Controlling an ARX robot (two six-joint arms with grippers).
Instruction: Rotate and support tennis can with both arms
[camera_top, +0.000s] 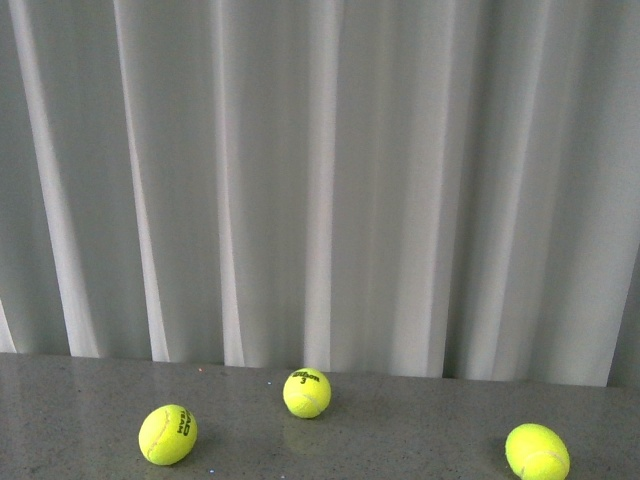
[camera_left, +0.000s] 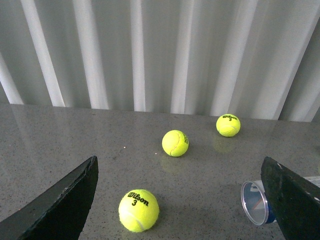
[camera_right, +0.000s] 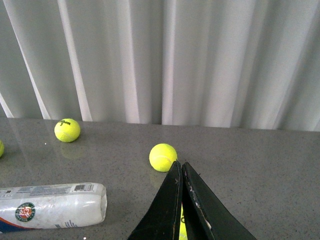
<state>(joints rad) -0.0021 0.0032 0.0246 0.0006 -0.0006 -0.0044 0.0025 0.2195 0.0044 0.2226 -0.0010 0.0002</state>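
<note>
The tennis can lies on its side on the grey table. In the right wrist view the tennis can (camera_right: 50, 205) shows a white label with a round emblem, its rounded end pointing toward my right gripper (camera_right: 180, 164). That gripper is shut and empty, clear of the can. In the left wrist view the can's open mouth (camera_left: 255, 202) shows beside one finger, which hides its body. My left gripper (camera_left: 180, 159) is open and empty, its fingers (camera_left: 60, 205) set wide apart. Neither arm nor the can shows in the front view.
Yellow-green tennis balls lie loose on the table (camera_top: 400, 440): three in the front view (camera_top: 167, 434) (camera_top: 307, 392) (camera_top: 537, 452), three in the left wrist view (camera_left: 138, 210) (camera_left: 175, 143) (camera_left: 228, 125). One ball (camera_right: 163, 157) sits just past my right fingertips. A white curtain (camera_top: 320, 180) hangs behind.
</note>
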